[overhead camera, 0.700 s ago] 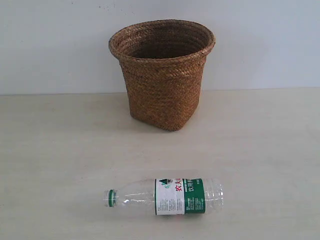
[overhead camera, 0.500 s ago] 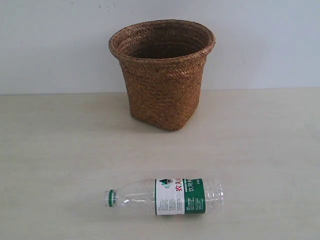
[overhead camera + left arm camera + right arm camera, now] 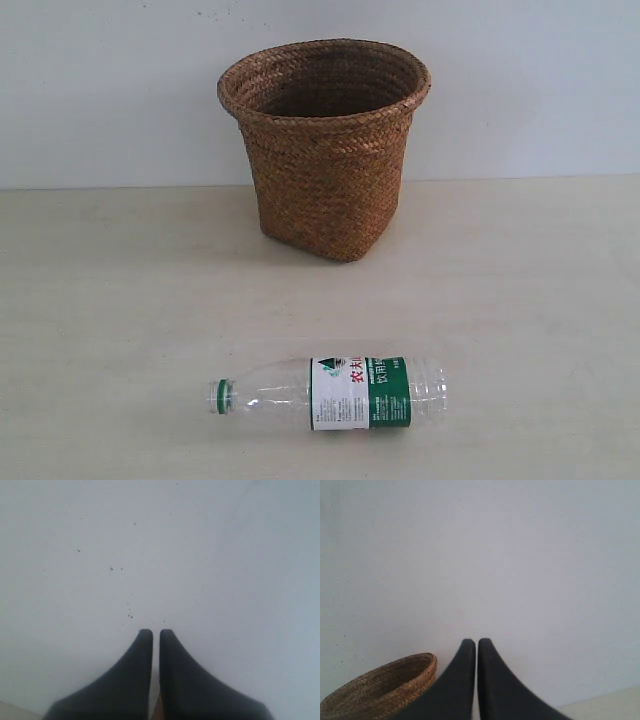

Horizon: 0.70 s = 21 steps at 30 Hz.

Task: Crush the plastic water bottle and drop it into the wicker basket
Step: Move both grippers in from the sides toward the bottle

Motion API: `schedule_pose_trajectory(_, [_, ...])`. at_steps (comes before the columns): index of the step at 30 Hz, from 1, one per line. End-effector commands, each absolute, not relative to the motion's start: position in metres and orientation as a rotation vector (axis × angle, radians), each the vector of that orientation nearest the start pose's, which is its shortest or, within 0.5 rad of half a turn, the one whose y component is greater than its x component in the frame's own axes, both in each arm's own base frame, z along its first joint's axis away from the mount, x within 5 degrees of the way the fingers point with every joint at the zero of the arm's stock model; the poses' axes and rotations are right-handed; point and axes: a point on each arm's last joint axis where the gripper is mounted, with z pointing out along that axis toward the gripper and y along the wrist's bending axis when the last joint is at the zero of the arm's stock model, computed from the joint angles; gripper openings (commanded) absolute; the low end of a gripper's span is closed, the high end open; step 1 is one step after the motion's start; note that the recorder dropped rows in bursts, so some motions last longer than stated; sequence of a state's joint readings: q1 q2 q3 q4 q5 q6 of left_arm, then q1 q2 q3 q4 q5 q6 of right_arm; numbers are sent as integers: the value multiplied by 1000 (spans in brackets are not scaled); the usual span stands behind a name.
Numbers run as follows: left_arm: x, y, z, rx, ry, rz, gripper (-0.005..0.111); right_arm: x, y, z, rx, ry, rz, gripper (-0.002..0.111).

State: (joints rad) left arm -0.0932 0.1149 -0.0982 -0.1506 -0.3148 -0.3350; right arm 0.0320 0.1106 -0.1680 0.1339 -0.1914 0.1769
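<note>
Neither object has moved since the earlier frames. Exterior view: the plastic water bottle [image 3: 330,394] lies sideways on the counter [image 3: 100,300], well apart from the wicker basket [image 3: 325,150], on the camera's side. It seems light, thin, slippery; take the labelled middle. Left wrist view: left gripper [image 3: 156,632], jaws together, empty. Right wrist view: right gripper [image 3: 476,642], same.

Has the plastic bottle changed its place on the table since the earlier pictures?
No. The plastic water bottle lies on its side at the same spot in front of the wicker basket, with its cap pointing the same way.
</note>
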Motion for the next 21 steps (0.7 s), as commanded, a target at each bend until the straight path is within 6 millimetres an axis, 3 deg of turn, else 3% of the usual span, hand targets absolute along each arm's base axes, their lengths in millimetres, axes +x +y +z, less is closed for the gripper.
schedule_pose_trajectory(1, [74,-4,296,-273,1205,-492,4,68,0,310,163,1271,235,0])
schedule_pose_trajectory(6, [113,-15,329,-194,1337,-480,4,92,1,336,137,1352,196,0])
schedule_pose_trajectory(10, [144,-26,340,-65,1462,-446,4,116,3,353,93,1461,146,0])
schedule_pose_trajectory(16, [198,-39,326,95,1690,-399,4,160,7,363,-33,1727,51,0])
schedule_pose_trajectory(21, [232,-44,312,256,1832,-309,4,192,11,358,-201,1985,-10,0])
